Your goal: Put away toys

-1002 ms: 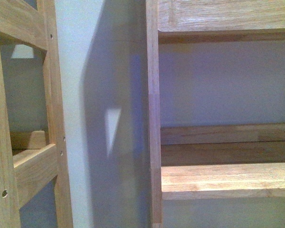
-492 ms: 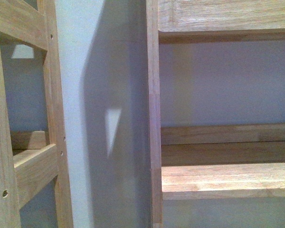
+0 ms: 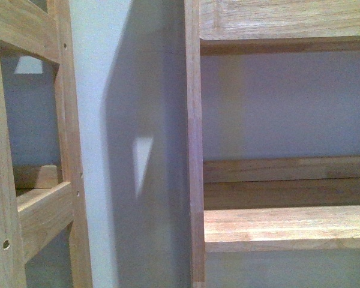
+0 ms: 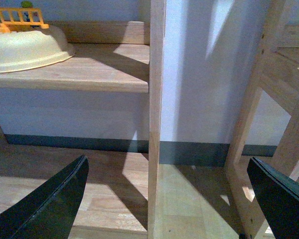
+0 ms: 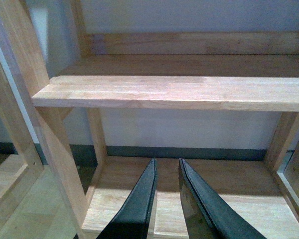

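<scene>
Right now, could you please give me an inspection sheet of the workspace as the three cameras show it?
Surface: bare wooden shelf ahead of the right arm; nothing on it.
Job's things: an orange toy fence in the left wrist view.
Clutter: a cream bowl on a shelf board, with an orange toy fence on top of it, in the left wrist view.
Hands: left hand wide open, empty; right hand nearly closed, nothing between its fingers.
Cables: nothing seen.
Surroundings: pale wall, wooden frame post, dark skirting, wood floor.
</scene>
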Action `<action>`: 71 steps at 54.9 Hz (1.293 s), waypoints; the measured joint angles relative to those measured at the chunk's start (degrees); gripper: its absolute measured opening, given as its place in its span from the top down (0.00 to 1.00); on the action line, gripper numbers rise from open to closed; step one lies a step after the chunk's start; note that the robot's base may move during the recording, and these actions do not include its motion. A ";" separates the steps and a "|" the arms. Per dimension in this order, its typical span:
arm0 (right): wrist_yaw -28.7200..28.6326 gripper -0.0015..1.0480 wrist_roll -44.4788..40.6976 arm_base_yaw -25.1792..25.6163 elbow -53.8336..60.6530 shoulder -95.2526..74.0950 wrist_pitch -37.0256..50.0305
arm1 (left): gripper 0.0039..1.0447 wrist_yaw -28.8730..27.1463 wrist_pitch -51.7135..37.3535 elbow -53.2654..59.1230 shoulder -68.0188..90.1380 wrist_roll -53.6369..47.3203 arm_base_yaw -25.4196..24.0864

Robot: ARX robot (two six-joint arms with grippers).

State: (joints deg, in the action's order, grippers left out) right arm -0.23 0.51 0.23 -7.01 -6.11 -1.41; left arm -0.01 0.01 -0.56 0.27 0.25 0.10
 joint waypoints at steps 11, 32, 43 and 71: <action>0.00 0.82 -0.02 0.00 1.99 1.40 0.44 | 0.05 0.00 0.00 0.00 -0.02 0.00 0.00; 0.00 0.82 -0.07 -0.02 4.17 3.23 0.90 | 0.05 0.00 0.00 0.00 -0.02 0.00 0.00; 0.04 0.82 -0.11 -0.02 6.23 5.57 1.14 | 0.05 0.02 0.00 0.00 0.00 0.00 0.00; 0.02 0.17 -0.20 -0.02 6.23 5.68 1.14 | 0.05 0.00 0.00 0.00 0.00 0.00 0.00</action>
State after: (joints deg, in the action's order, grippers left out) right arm -0.21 0.32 0.21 -0.78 -0.43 -0.27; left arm -0.01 0.01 -0.56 0.27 0.25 0.10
